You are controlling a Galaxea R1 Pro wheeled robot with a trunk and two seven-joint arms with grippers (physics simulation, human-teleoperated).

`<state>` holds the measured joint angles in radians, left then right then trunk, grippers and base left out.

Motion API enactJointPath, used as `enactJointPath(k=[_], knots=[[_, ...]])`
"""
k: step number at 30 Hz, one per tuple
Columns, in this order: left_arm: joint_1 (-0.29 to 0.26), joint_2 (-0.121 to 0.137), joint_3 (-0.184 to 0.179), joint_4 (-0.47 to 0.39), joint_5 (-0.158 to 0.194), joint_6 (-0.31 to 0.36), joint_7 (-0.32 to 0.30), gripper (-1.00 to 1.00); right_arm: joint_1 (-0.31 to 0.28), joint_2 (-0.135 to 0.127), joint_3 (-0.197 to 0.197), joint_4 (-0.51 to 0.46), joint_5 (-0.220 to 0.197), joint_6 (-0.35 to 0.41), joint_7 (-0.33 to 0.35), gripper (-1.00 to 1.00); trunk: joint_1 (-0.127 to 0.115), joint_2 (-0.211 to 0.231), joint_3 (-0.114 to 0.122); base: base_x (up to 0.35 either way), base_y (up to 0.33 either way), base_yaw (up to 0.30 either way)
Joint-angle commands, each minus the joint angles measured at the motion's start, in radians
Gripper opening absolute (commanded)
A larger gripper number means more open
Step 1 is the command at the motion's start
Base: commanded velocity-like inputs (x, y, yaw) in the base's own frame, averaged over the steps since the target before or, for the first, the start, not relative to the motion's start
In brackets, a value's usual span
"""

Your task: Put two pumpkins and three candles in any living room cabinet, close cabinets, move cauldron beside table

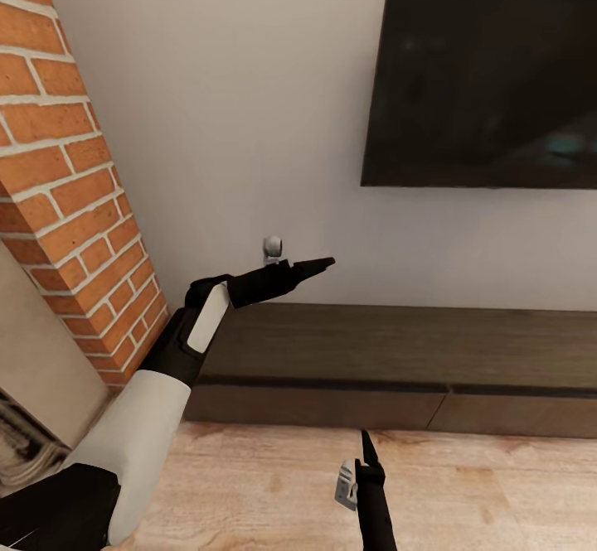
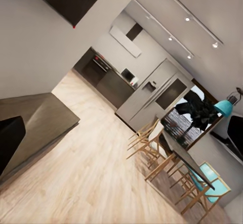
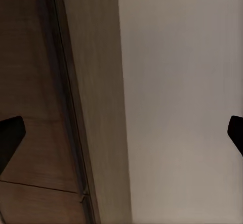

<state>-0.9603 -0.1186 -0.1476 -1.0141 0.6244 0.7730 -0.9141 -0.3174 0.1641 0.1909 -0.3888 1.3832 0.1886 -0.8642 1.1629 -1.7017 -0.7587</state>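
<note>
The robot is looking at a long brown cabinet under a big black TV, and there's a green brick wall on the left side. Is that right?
Not quite. The brick wall is red-orange with pale mortar, not green, as the head view shows. The rest holds: it stands at the left, and the long brown cabinet sits under the big black TV.

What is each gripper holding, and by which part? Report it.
Nothing is held. The right gripper has its fingers spread wide, with only the cabinet and wall between them. The left gripper carries nothing visible, though whether it is open or shut cannot be told.
</note>
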Motion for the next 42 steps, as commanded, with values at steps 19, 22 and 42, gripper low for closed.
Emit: enactJointPath(k=[19,22,42], knots=[[0.0,-0.001,-0.001,0.002,0.001,0.0,-0.02,1.0,0.0,0.0,0.003,-0.002,-0.002,-0.006,-0.007,1.0,0.073,-0.133,-0.06,0.0,0.0,0.0],[0.0,-0.001,-0.001,0.002,0.001,0.0,-0.02,1.0,0.0,0.0,0.004,-0.002,-0.003,-0.007,-0.009,1.0,0.084,-0.154,-0.069,0.0,0.0,0.0],[0.002,0.0,-0.001,0.005,0.001,-0.001,-0.02,1.0,0.0,0.0,0.004,-0.01,-0.004,-0.005,-0.012,1.0,0.161,-0.294,-0.132,0.0,0.0,0.0]])
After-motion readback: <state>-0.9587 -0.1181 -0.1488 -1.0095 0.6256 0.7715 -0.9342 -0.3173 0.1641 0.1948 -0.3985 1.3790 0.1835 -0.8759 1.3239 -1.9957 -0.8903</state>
